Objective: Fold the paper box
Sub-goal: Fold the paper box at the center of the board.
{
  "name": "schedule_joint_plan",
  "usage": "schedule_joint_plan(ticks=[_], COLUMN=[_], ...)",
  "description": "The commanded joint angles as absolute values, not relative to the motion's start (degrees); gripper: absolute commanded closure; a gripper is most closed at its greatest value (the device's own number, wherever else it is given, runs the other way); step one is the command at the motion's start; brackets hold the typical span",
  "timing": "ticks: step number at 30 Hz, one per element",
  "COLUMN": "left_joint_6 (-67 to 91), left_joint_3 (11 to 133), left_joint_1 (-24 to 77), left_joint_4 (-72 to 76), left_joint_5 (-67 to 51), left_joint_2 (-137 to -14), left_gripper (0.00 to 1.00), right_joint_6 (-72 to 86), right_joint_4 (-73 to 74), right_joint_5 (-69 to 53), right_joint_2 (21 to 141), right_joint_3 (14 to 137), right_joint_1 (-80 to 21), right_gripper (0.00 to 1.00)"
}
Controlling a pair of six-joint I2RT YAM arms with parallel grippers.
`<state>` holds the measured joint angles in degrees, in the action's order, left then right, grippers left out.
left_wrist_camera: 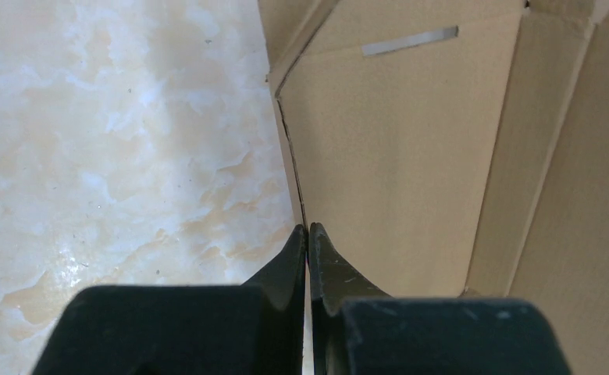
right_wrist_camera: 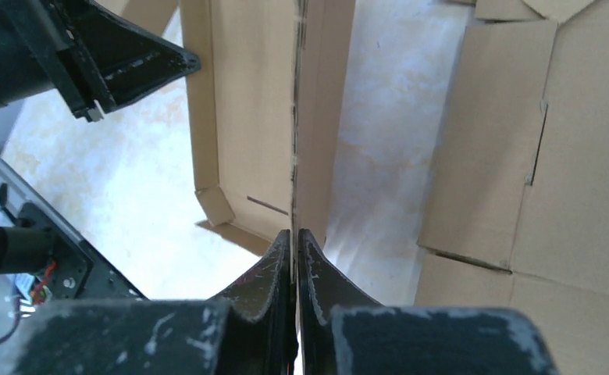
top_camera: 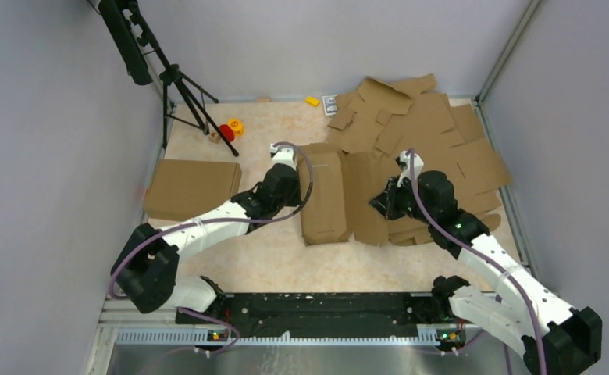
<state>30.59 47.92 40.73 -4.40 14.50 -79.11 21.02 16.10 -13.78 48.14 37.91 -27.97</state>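
The paper box (top_camera: 325, 195) is a brown cardboard blank lying mid-table with its long side walls raised. My left gripper (top_camera: 299, 186) is at its left wall and my right gripper (top_camera: 375, 205) at its right wall. In the left wrist view the gripper (left_wrist_camera: 308, 231) is shut on the thin upright edge of the box wall (left_wrist_camera: 395, 156). In the right wrist view the gripper (right_wrist_camera: 294, 234) is shut on the edge of the other upright wall (right_wrist_camera: 247, 117), and the left gripper's fingers (right_wrist_camera: 129, 62) show across the box.
A pile of flat cardboard blanks (top_camera: 430, 133) covers the back right and lies under the right arm. A folded brown box (top_camera: 192, 187) sits at the left. A black tripod (top_camera: 178, 86) stands at the back left, with small red (top_camera: 226, 132) and yellow (top_camera: 236, 125) objects near it.
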Motion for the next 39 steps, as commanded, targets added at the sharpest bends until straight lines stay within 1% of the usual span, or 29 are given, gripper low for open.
schedule_joint_plan(ticks=[1,5,8,13,19,28,32,39], left_joint_6=[27.3,25.9,24.6,22.8,19.5,10.1,10.1,10.2], left_joint_3=[44.6,36.8,29.7,23.1,24.0,26.7,26.1,22.8], left_joint_1=[44.3,47.0,49.1,51.4,52.2,52.5,52.5,52.6], left_joint_4=[5.5,15.1,24.1,31.3,34.9,46.1,49.3,54.1], left_joint_5=[22.8,25.9,26.9,28.7,28.1,28.7,28.9,29.9], left_joint_2=[-76.5,-72.3,-68.1,-63.9,-64.6,-70.2,-72.5,-73.7], left_gripper=[1.0,1.0,1.0,1.0,1.0,1.0,1.0,1.0], right_joint_6=[18.3,17.6,19.1,20.3,18.7,14.2,13.5,12.3], right_joint_4=[9.3,8.2,7.5,6.0,1.9,-9.2,-13.5,-14.4], right_joint_5=[-8.6,-2.0,-0.2,2.5,1.6,7.7,11.8,17.2], right_joint_2=[47.5,44.4,41.2,36.0,37.0,45.2,46.7,46.0], right_joint_3=[35.2,32.2,29.1,24.2,25.9,30.0,29.1,25.6], right_joint_1=[-31.5,-36.7,-38.6,-40.9,-42.0,-45.3,-48.3,-54.5], right_gripper=[0.98,0.98,0.99,0.99,0.99,1.0,1.0,1.0])
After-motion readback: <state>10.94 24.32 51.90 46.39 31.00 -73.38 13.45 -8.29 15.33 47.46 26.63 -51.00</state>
